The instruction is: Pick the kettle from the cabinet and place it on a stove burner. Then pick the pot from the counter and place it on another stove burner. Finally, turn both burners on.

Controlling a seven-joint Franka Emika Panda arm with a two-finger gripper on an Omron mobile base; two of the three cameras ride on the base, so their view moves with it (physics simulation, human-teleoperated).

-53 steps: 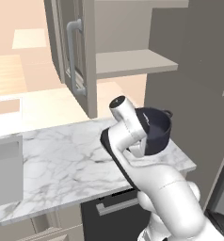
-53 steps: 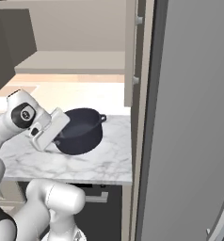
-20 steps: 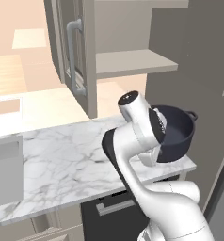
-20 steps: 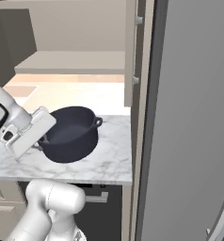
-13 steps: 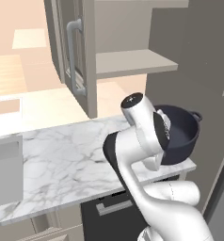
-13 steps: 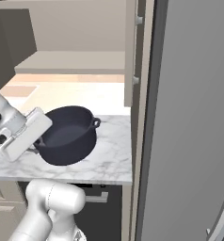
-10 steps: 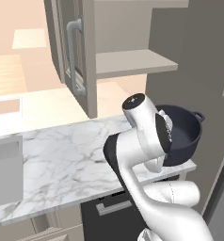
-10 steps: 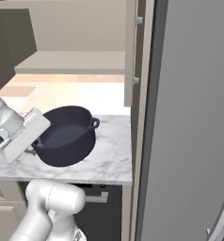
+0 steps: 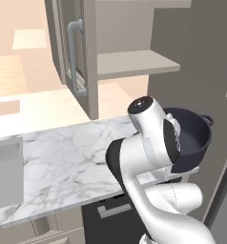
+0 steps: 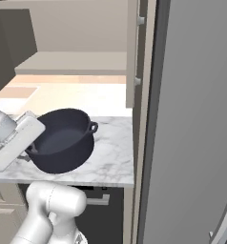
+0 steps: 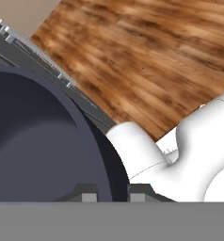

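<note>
Pot (image 10: pixel 63 140) is the thing in hand at this moment: the wide dark blue-grey vessel with two small loop handles sits tipped at the near right corner of the marble worktop (image 9: pixel 58 157), and from the left base view we judge it raised a little off the slab, though contact underneath is hidden by the arm. Nearest to us, the claw (image 11: pixel 109 193) straddles the pot's rim on the side facing the robot, one dark fingertip inside the wall and one outside, so we take it as narrowed onto the pot's rim. The pot's body therefore lies away from the claw, on the far side of the grip, with its open mouth tilted towards the arm. Its weight hangs off one edge, so we expect it to swing if carried fast. Past the pot, the worktop runs left, bare of other task things. Farther back and higher, the cabinet (image 9: pixel 134 64) stands open with its flat shelf showing and its door (image 9: pixel 75 52), with a long bar handle, swung out to the left. No burner lies within these views, so the carry calls for a turn or drive away from this corner.
</note>
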